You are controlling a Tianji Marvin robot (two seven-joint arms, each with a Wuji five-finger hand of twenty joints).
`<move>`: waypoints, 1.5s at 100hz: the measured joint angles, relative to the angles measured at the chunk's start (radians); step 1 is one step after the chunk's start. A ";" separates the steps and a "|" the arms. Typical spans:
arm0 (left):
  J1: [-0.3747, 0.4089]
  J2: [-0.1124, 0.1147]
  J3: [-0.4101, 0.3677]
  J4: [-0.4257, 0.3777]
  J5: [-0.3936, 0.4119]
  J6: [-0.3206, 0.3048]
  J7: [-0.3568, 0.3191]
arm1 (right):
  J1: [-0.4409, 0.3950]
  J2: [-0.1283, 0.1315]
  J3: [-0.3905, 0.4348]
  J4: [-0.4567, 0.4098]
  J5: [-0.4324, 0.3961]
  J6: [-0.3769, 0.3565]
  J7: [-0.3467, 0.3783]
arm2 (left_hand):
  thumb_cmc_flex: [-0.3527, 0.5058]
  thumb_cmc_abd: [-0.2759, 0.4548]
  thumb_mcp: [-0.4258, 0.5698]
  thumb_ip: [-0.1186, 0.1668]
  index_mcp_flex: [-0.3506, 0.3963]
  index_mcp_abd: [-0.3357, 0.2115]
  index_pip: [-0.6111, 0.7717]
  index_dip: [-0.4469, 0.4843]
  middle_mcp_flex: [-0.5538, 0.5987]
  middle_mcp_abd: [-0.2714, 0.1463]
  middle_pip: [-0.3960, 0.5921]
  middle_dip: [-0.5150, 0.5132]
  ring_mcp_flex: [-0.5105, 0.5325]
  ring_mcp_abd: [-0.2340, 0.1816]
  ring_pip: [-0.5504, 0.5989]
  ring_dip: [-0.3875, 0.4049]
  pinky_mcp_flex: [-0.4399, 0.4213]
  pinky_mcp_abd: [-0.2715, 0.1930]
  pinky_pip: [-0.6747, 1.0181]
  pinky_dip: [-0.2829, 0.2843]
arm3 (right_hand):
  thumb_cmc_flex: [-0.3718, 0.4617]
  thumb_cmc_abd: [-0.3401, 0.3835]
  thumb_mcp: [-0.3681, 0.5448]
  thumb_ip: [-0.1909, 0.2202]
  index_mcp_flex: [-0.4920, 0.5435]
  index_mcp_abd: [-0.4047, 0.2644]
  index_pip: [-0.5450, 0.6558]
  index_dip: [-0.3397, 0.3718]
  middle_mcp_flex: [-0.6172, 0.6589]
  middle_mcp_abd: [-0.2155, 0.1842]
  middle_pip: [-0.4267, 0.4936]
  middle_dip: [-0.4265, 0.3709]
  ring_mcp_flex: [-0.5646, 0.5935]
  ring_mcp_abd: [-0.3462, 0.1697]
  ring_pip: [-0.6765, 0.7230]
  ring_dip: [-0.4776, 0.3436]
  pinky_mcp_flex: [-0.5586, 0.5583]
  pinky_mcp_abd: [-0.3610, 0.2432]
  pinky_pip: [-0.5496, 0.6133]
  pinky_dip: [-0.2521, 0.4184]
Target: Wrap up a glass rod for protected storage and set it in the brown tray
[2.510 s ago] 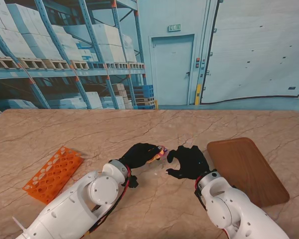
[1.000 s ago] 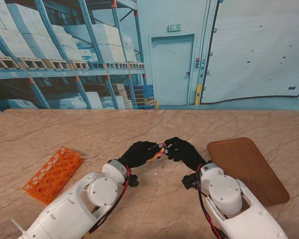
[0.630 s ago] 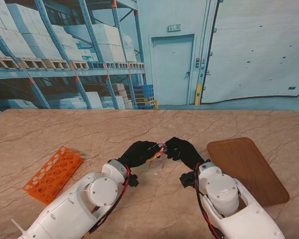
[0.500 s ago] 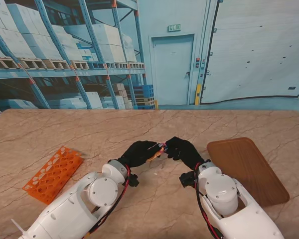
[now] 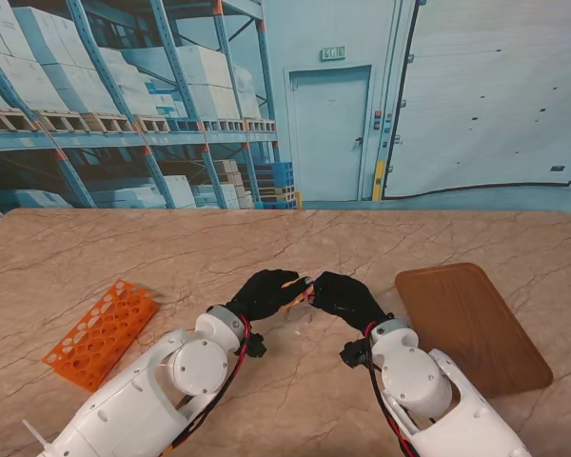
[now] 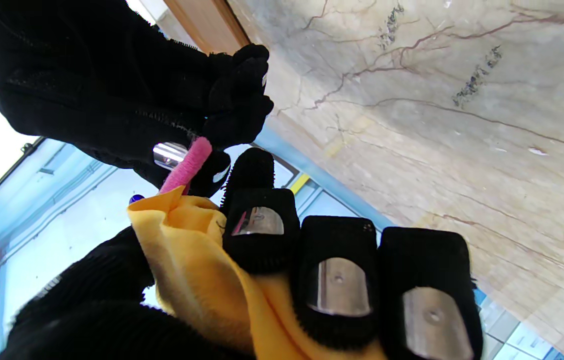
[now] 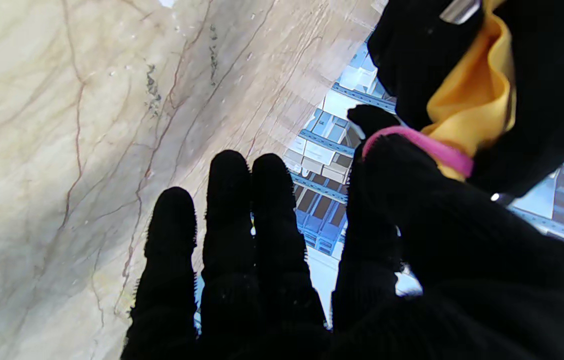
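My left hand (image 5: 266,293) is shut on a bunched yellow cloth (image 5: 293,303), held a little above the table. The same cloth (image 6: 187,260) shows between its thumb and fingers in the left wrist view. No glass rod is visible; the cloth hides whatever it wraps. A pink band (image 6: 187,162) sticks out of the cloth's end. My right hand (image 5: 343,297) meets that end, thumb and forefinger pinching the pink band (image 7: 427,147) while its other three fingers (image 7: 227,225) stay stretched out. The brown tray (image 5: 471,324) lies to the right of both hands.
An orange test-tube rack (image 5: 102,331) lies on the marble table (image 5: 285,238) to the left, nearer to me than the hands. A corner of the brown tray (image 6: 207,22) shows past my right hand (image 6: 112,85) in the left wrist view.
My right hand, open and apart from the bundle 2.5 s ago, has come left and closed on the pink band. In the last second it edged slightly farther left. The left hand stayed put.
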 measured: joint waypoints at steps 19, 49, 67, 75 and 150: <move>0.000 -0.002 0.001 0.003 0.024 0.000 0.018 | -0.002 0.005 -0.014 0.012 -0.104 -0.057 -0.044 | 0.010 -0.022 -0.011 0.016 0.000 0.000 0.025 0.013 0.000 0.000 0.000 -0.001 0.000 0.000 0.001 0.000 0.000 0.000 0.000 0.000 | 0.000 0.000 0.000 0.000 0.007 0.011 -0.002 0.000 0.032 -0.001 0.004 0.000 0.023 0.005 0.017 0.009 0.007 0.001 0.000 0.000; 0.000 -0.006 0.002 0.004 0.040 0.014 0.041 | -0.036 0.020 0.003 0.014 -0.378 -0.212 -0.138 | 0.009 -0.040 -0.022 0.035 0.000 0.000 0.037 0.015 0.010 -0.011 0.000 -0.004 0.000 -0.002 0.001 0.000 0.000 -0.001 0.000 0.000 | 0.000 -0.001 0.025 0.000 0.027 0.088 -0.002 0.000 0.066 -0.008 0.015 -0.001 0.045 0.008 0.039 0.010 0.028 0.004 0.017 0.000; 0.000 -0.009 0.003 0.003 0.049 0.025 0.052 | -0.060 0.037 0.024 0.001 -0.487 -0.259 -0.170 | 0.009 -0.044 -0.023 0.050 0.000 0.000 0.038 0.015 0.010 -0.014 0.000 -0.004 0.000 -0.003 0.001 0.000 0.000 -0.003 0.000 0.000 | 0.000 -0.002 0.034 0.000 0.028 0.088 -0.002 -0.004 0.067 -0.008 0.017 -0.011 0.046 0.008 0.041 0.010 0.031 0.014 0.024 0.000; 0.000 -0.010 0.003 0.003 0.049 0.031 0.056 | -0.065 0.042 0.027 -0.001 -0.511 -0.270 -0.199 | 0.018 -0.044 -0.023 0.051 0.000 0.000 0.038 0.015 0.010 -0.014 0.000 -0.005 0.000 -0.003 0.001 -0.001 0.000 -0.003 0.000 0.000 | -0.001 -0.014 0.044 0.000 0.038 0.089 -0.002 -0.013 0.068 -0.009 0.024 -0.013 0.054 0.008 0.042 0.010 0.031 0.014 0.028 0.000; -0.012 -0.013 0.007 0.040 0.056 -0.034 0.081 | -0.084 0.027 0.030 -0.044 -0.339 -0.177 -0.174 | 0.039 -0.237 0.247 -0.192 -0.030 -0.001 0.112 -0.099 0.010 0.005 -0.024 -0.015 0.001 -0.010 0.001 -0.001 0.000 -0.013 0.001 -0.010 | -0.002 -0.031 0.069 0.001 0.060 0.132 0.021 -0.027 0.079 -0.004 0.029 -0.015 0.056 0.020 0.054 0.010 0.031 0.026 0.049 -0.011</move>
